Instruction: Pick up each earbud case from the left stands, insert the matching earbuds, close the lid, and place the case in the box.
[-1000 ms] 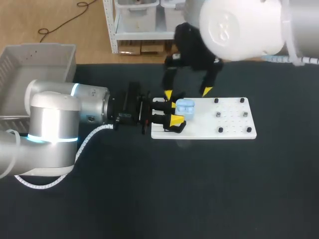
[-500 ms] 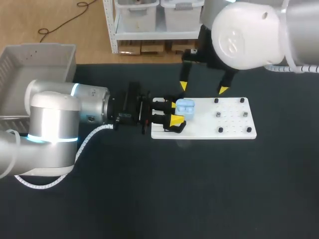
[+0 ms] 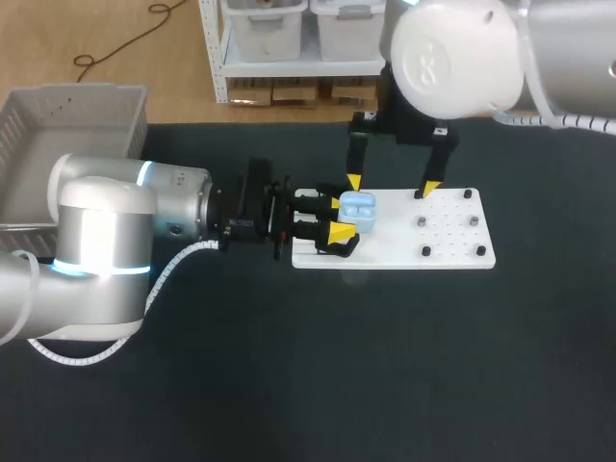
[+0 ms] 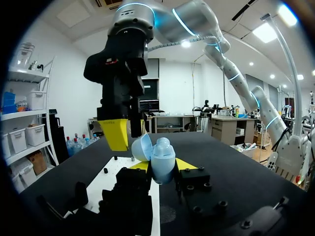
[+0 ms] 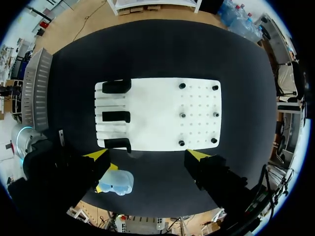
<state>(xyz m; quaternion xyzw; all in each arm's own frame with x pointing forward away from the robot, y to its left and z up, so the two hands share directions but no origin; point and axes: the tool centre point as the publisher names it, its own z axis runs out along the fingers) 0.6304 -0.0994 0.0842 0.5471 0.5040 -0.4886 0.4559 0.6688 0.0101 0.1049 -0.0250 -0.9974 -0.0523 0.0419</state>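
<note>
a pale blue earbud case (image 3: 357,210), lid open, is gripped between the yellow tips of the left hand (image 3: 337,218), above the left end of a white board (image 3: 452,241). the grey box (image 3: 58,144) stands well apart, further left.

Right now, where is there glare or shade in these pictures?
Head view: the right arm's white shell shines brightest; the white board stands out on the black table. Left wrist view: the right gripper looks dark against the lit room, the earbud case in the left gripper evenly lit. Right wrist view: the board is bright, the fingers shaded.
</note>
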